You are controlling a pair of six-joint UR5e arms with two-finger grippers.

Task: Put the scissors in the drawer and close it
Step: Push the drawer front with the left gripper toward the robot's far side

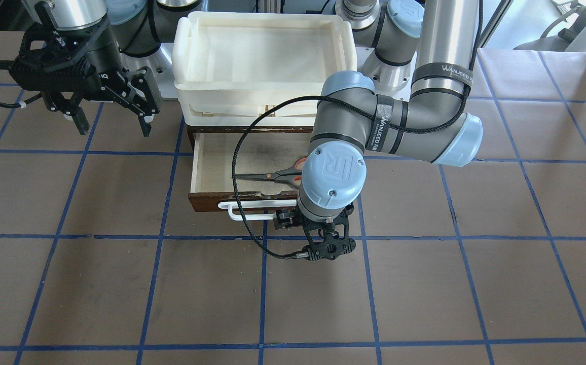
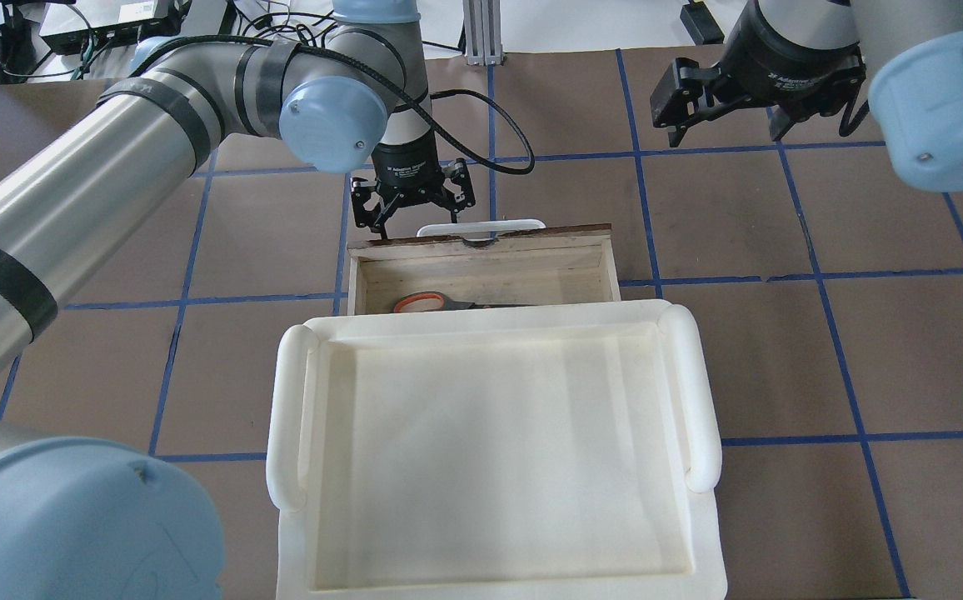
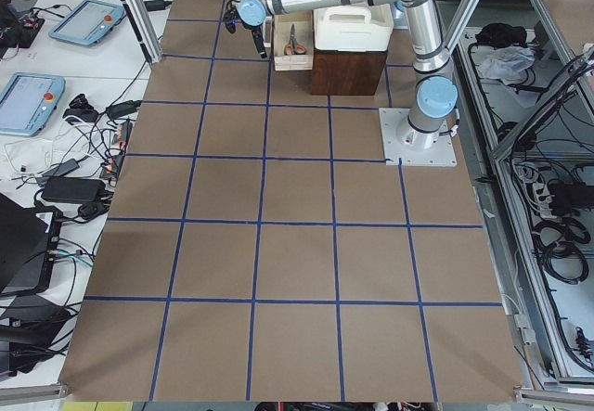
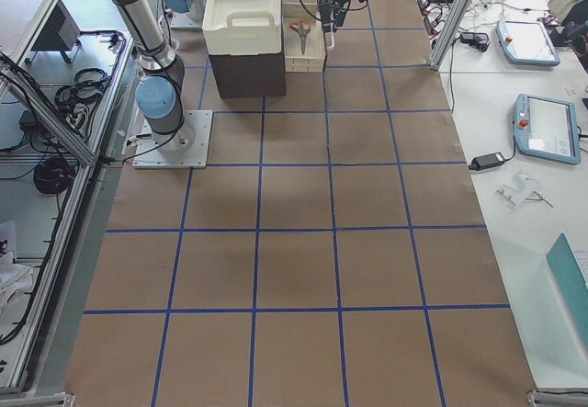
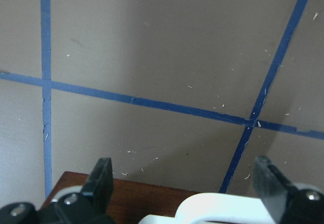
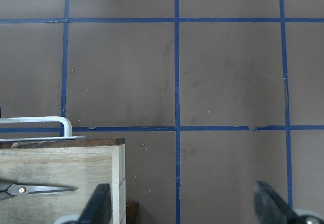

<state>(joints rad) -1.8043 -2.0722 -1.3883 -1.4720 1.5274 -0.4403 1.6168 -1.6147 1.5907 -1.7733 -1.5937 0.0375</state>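
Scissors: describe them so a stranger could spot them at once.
Find the stack of white trays in the middle of the table; just under it a wooden drawer stands pulled open. The scissors lie flat on its pale floor. Their dark blades and the orange-red inside the handle loops stand out against the bare wood.

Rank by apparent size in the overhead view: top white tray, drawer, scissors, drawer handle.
1. white tray, nearest the camera.
2. drawer.
3. scissors and handle look about alike; the tray hides part of the scissors.
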